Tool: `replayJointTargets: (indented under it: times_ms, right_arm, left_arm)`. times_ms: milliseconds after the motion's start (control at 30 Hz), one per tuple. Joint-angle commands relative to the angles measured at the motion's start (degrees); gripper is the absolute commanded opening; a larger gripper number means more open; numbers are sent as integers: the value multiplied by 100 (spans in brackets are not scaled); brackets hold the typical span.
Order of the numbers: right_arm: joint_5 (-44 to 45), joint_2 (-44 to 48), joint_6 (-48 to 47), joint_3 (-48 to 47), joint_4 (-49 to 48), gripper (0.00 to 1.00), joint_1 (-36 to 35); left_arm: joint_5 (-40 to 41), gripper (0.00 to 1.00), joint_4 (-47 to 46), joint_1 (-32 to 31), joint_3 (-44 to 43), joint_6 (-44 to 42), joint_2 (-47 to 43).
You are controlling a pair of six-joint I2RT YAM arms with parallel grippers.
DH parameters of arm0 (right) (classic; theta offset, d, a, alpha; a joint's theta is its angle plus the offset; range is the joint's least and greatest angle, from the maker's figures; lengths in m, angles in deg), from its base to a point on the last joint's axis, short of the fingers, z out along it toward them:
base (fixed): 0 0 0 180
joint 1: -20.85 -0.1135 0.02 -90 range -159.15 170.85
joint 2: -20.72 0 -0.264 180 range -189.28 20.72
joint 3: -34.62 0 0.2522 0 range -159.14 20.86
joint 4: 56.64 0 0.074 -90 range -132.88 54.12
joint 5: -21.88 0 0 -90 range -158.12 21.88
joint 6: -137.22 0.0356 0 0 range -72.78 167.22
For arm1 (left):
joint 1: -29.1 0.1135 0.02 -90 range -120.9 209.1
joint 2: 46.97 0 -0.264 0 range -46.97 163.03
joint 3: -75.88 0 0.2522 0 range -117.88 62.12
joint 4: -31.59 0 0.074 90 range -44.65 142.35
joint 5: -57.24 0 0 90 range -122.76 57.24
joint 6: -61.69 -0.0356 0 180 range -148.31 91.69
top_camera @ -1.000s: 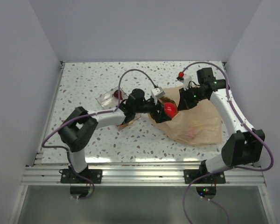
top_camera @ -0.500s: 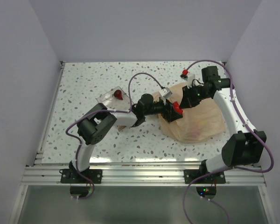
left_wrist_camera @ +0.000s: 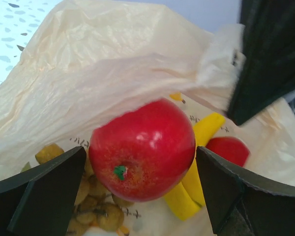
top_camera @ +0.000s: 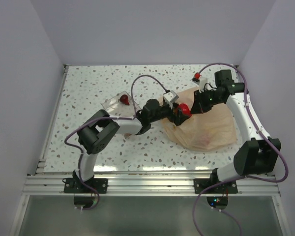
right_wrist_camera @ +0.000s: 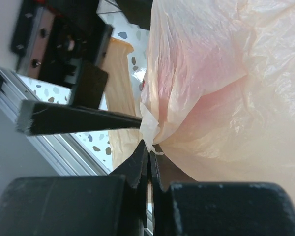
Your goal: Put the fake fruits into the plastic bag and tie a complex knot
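- Plastic bag (top_camera: 209, 132), thin and peach-orange, lay crumpled on the right half of the speckled table (top_camera: 88, 88), with its mouth turned toward the left arm.
- Only the top view showed the clear tray (top_camera: 110, 104), which sat well to the left of the bag with one red fruit (top_camera: 123, 100) in it.
- At the bag's mouth, the left gripper (top_camera: 181, 112) reached in with a red apple (top_camera: 185, 109) between its tips. From above I could not tell whether they touched the apple.
- The left wrist view settled that. The two fingers (left_wrist_camera: 49, 191) stood spread wide, and the apple sat between them with a sliver of gap at each side.
- Only that view looked inside the bag, where a yellow banana (left_wrist_camera: 199, 167), a second red apple (left_wrist_camera: 228, 150) and a tan grape cluster (left_wrist_camera: 96, 206) lay on the film beyond the nearer apple.
- The right gripper (right_wrist_camera: 147, 147) was pressed together on a fold of the bag's rim. This was plain in the right wrist view, and the left wrist view showed that edge held up above the fruits.
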Motion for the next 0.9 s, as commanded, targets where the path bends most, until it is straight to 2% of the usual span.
replayJointTargets:
  times_ms: [0, 300, 333, 367, 400, 433, 533, 567, 667, 867]
  right_arm:
    - [-174, -57, 63, -70, -78, 0, 78]
    - [-200, -198, 55, 44, -192, 0, 219]
    - [-183, -198, 46, 53, -201, 0, 227]
    - [-174, -198, 37, 71, -209, 0, 236]
    - [-130, -189, -15, 123, -210, 0, 245]
    - [-130, -189, -16, 124, -210, 0, 245]
    - [-182, -180, -129, 237, -166, 0, 245]
    - [-209, -154, -156, 273, -166, 0, 245]
    - [-235, -154, -296, 361, -104, 0, 245]
    - [-191, -127, -446, 554, -16, 0, 245]
  left_arm:
    - [-267, 100, 137, -59, 345, -598, -929]
    - [-855, 98, 2334, 151, 1558, -1451, -3301]
    - [-882, 96, 2806, 352, 1637, -1521, -3599]
    - [-995, 89, 3019, 493, 1664, -1556, -3732]
    - [-1110, 80, 3796, 895, 1621, -2253, -3934]
    - [-1111, 80, 4195, 899, 1533, -2259, -3953]
    - [-1085, 85, 5505, 978, 1400, -3730, -4023]
    - [-849, 87, 5569, 1004, 1462, -3858, -4059]
    - [-830, 87, 5623, 1109, 1497, -4131, -4120]
    - [-707, 84, 5359, 1118, 1120, -3886, -3568]
